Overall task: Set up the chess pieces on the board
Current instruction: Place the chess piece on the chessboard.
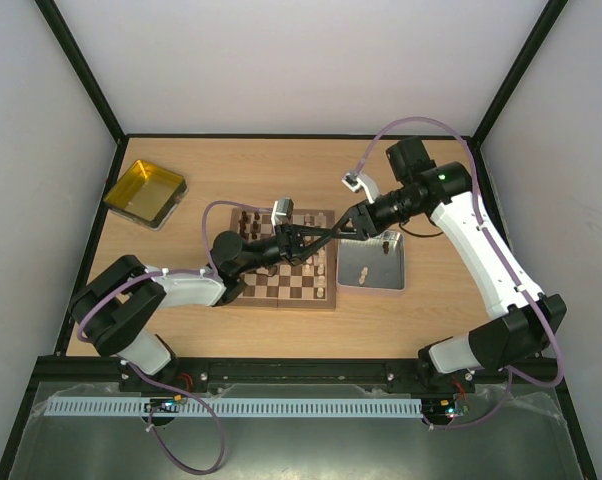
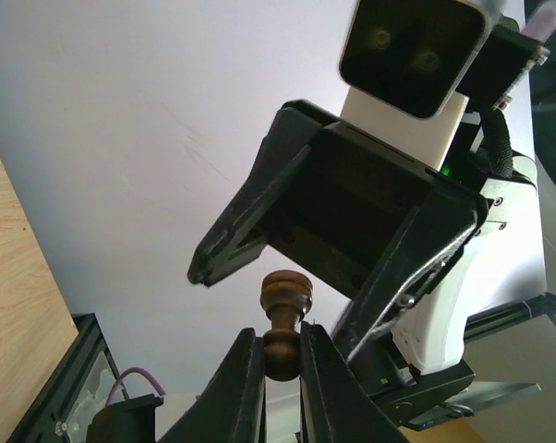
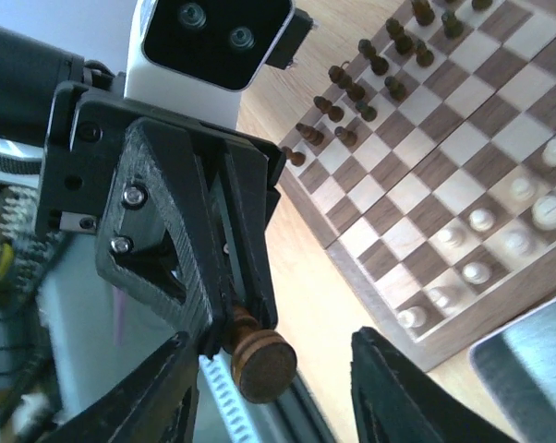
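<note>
Dark chess piece [image 2: 284, 323] pinched at its waist in the narrow jaws of the left gripper [image 1: 319, 237], in the air over the right edge of the board [image 1: 299, 290]. Left arm stretched high across the board. Right gripper [image 3: 271, 355] facing it tip to tip, jaws wide either side of the piece. Just beside the board, a metal tray [image 1: 369, 278] with pale pieces [image 1: 385, 243] inside.

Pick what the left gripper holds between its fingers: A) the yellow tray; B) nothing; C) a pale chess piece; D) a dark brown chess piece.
D: the left wrist view shows the left gripper closed on a dark brown chess piece.
</note>
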You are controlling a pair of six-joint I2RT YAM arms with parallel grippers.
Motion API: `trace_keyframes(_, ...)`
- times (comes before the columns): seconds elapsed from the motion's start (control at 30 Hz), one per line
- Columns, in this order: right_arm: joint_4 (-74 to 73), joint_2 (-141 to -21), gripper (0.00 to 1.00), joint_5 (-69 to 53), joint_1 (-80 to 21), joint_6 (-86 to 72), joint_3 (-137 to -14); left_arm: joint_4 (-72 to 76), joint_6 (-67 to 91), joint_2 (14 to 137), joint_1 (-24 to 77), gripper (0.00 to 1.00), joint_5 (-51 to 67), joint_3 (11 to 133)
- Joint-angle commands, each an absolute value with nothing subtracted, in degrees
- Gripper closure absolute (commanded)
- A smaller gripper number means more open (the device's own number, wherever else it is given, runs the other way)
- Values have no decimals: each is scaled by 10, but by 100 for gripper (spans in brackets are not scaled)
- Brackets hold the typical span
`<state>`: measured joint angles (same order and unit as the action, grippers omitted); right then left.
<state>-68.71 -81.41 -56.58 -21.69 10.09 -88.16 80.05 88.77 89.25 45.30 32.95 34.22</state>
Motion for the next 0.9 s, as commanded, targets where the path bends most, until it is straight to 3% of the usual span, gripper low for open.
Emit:
trace_keyframes(0.0, -685, -806, 47, -557, -221, 92, -871, 857, 882, 884, 453, 94, 328, 361)
trace_keyframes(0.13, -681, -806, 38, -553, -221, 88, -874, 853, 879, 881, 453, 94, 329, 360)
trace_keyframes(0.4, -655, -806, 38, -504, -221, 55, -888, 783, 844, 858, 453, 95, 332, 361)
trace_keyframes(0.87, -617, -820, 38, -345, -213, 15, -923, 31, 519, 713, 449, 98, 249, 542)
